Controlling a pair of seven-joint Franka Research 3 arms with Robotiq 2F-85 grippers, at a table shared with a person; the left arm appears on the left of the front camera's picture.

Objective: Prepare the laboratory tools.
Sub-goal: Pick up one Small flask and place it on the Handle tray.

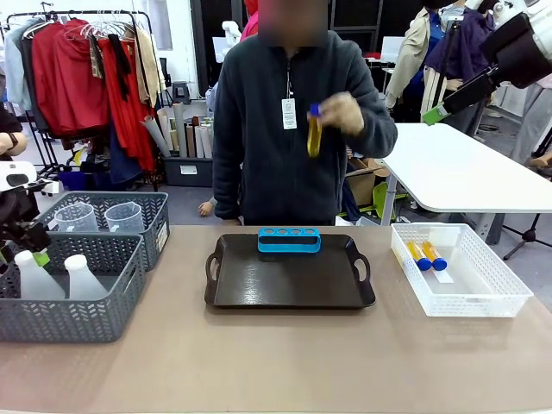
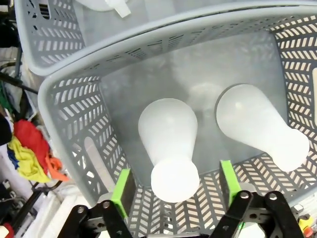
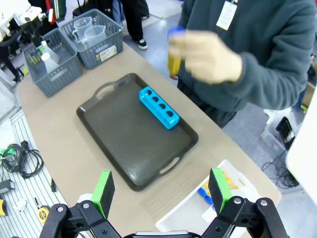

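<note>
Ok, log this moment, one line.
left gripper: open, astride neck of translucent white conical flask in grey basket | right gripper: open, empty | person's hand: holding yellow tube with blue cap

Bright, even indoor light, with a soft shadow under the tray (image 1: 289, 297). Person's hand (image 3: 205, 54) and tube (image 3: 173, 63) motion-blurred. Nearest conical flask (image 2: 168, 144) almost blown white, soft up close. Wrist views bow at edges.

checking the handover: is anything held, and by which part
The person's hand holds a tube by its upper end. Left gripper and right gripper hold nothing.
</note>
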